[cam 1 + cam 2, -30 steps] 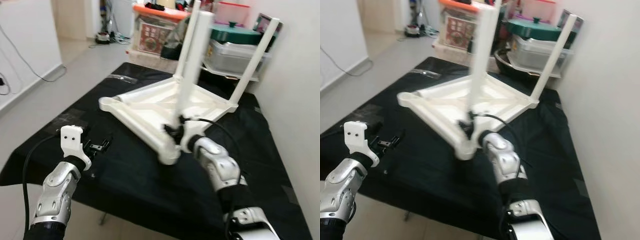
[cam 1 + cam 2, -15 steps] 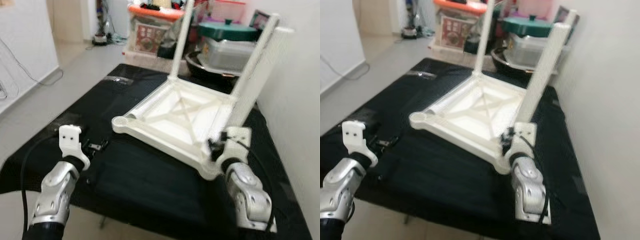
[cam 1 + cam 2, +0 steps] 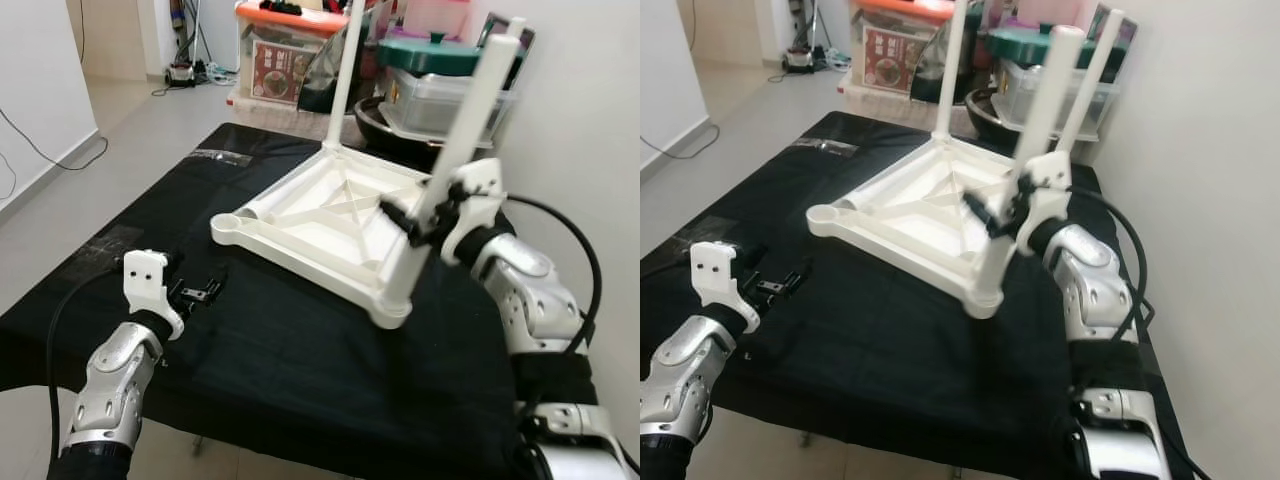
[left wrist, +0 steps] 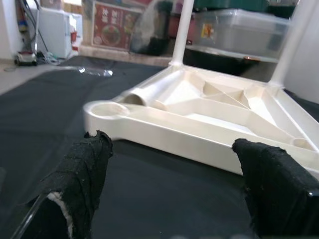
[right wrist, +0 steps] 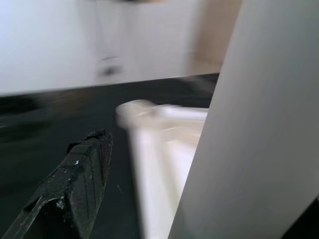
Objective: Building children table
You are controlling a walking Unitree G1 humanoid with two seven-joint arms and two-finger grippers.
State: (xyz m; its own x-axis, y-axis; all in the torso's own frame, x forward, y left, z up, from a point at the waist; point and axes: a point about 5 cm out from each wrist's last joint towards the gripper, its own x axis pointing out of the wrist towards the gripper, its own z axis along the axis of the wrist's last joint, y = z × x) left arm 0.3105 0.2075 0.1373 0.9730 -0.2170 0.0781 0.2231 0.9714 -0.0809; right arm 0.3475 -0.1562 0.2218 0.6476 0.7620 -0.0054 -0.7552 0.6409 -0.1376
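**Third leg going into the upturned children's table**

The white table top (image 3: 330,215) lies upside down on the black-covered desk (image 3: 300,370), its ribbed underside facing up and its near-right corner lifted a little off the cloth. Two legs already stand in the far corners, one at the far-left (image 3: 341,75) and one at the far-right (image 3: 498,55), both pointing up and leaning slightly away from the robot.

The right gripper (image 3: 425,215) is open around a third leg (image 3: 1025,165) at about mid-length. This leg's long axis runs steeply from the near-right corner socket (image 3: 388,310) up and away, tilted rather than plumb, with its foot at or in the socket.

To seat it well, the leg probably needs bringing into line with the socket's own axis before pressing down, since a skewed push would likely tip the frame further or jam the joint. Steadying the top would help.

The left gripper (image 3: 200,293) hovers low over the desk near the open near-left corner socket (image 3: 230,222), fingers (image 4: 82,172) spread wide and holding nothing.
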